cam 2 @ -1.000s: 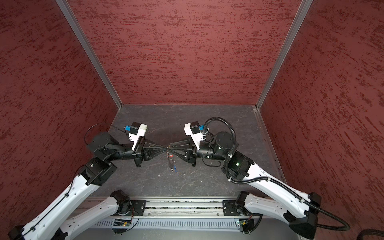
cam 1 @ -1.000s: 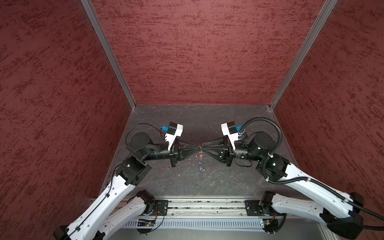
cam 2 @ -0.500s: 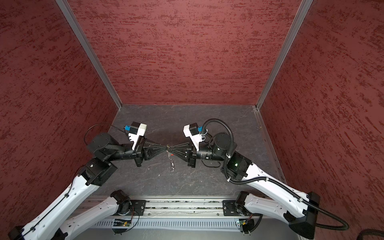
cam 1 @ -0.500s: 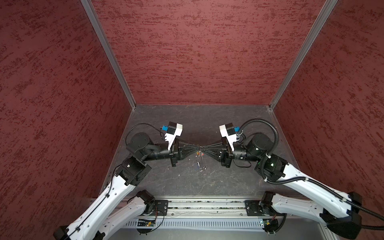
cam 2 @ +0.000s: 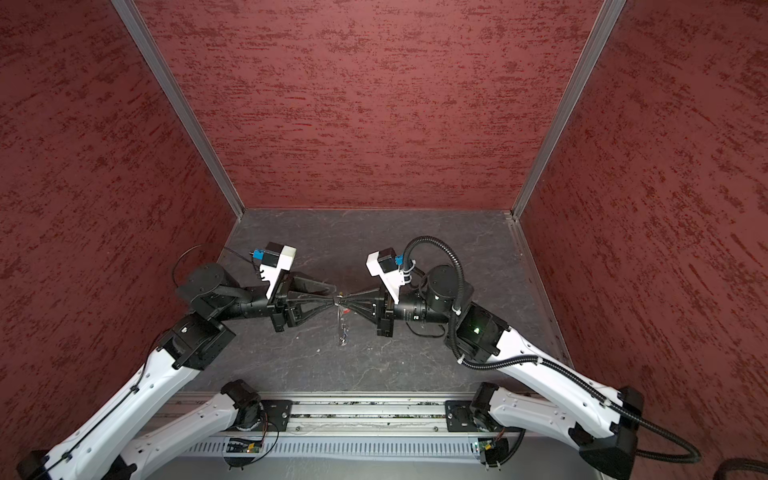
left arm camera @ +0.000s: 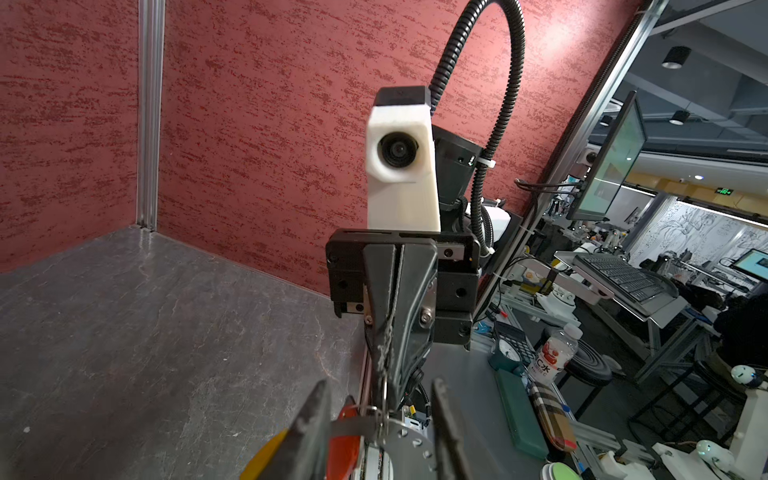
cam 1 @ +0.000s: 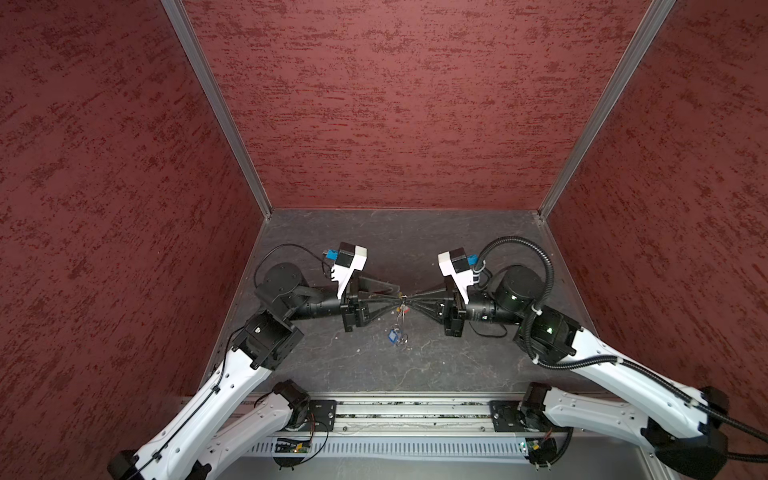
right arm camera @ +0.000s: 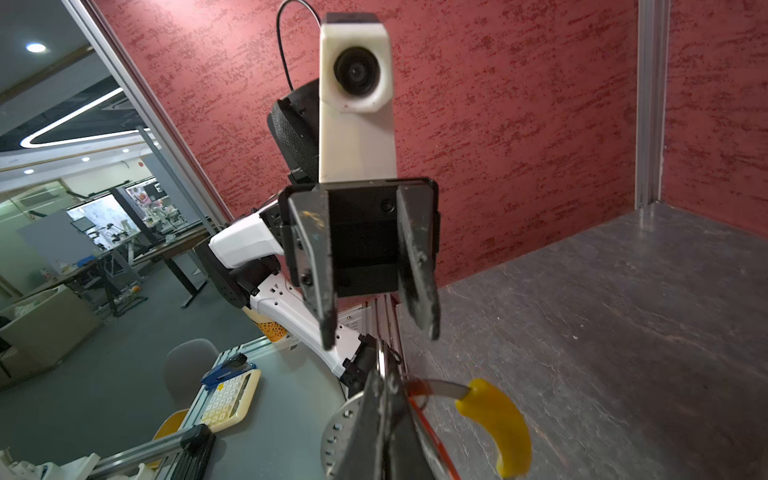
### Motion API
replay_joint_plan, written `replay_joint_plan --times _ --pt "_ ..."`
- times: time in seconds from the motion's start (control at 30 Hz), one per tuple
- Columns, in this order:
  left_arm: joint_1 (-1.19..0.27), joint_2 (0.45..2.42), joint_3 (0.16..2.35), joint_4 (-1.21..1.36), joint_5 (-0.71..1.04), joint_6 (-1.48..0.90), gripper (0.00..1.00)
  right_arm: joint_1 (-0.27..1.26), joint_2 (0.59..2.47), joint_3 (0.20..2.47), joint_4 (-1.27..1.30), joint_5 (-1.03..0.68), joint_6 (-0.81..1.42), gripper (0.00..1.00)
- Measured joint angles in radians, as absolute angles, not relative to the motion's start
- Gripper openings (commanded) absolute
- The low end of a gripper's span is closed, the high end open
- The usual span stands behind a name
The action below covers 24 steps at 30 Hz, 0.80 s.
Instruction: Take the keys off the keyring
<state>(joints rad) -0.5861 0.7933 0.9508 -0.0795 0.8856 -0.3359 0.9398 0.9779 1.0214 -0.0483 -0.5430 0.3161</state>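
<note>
Right gripper is clamped tight on the thin metal ring of the keyring, holding it up over the middle of the floor. Left gripper has nothing in it. Its fingers are spread either side of the ring end and aren't touching anything that I can see. The red-tag key sits right in that gap, beside the yellow curved bit. The blue-tag key is lower down, a little to the near side of where the two tips meet. Hanging or lying on the floor, can't tell from up top.

What I'd worry about: everything hangs off one pinch on a skinny metal ring. Any slip and the whole bunch drops and lands however it likes. The left fingers also have the red tag, the key and a metal ring all crowded between them. Closing could easily catch the plastic tag instead of the ring, and then a pull just drags the lot rather than working a key off. The two sets of tips are nearly nose to nose, so a sloppy close could knock them together. The dangling stuff will probably swing too.

Room-wise it's fine around the tips: the walls are well apart on the left, right and far sides. Pulling apart sideways is tighter, since the fat arm joints and the right arm's black hose are near the side walls. The metal rail marks the near edge.
</note>
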Motion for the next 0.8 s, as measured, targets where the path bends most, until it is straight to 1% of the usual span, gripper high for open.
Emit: replay_joint_plan --times 0.13,0.23,0.43,0.53,0.63,0.8 --pt "-0.575 0.819 1.002 -0.158 0.902 -0.317 0.55 0.94 0.979 1.09 -0.205 -0.526 0.267 0.0" --pt "-0.573 0.847 1.054 -0.234 0.92 -0.289 0.45 0.94 0.99 1.156 -0.316 -0.526 0.226 0.0" --pt "-0.572 0.934 1.18 -0.416 0.971 -0.222 0.36 0.94 1.053 1.292 -0.53 -0.532 0.147 0.0" --pt "-0.577 0.976 1.229 -0.497 0.993 -0.188 0.3 0.94 1.088 1.338 -0.614 -0.532 0.119 0.0" --pt "-0.592 1.007 1.262 -0.57 1.015 -0.159 0.29 0.94 1.108 1.362 -0.669 -0.53 0.098 0.0" --pt "-0.612 1.049 1.3 -0.665 1.034 -0.115 0.24 0.94 1.115 1.392 -0.724 -0.525 0.074 0.0"
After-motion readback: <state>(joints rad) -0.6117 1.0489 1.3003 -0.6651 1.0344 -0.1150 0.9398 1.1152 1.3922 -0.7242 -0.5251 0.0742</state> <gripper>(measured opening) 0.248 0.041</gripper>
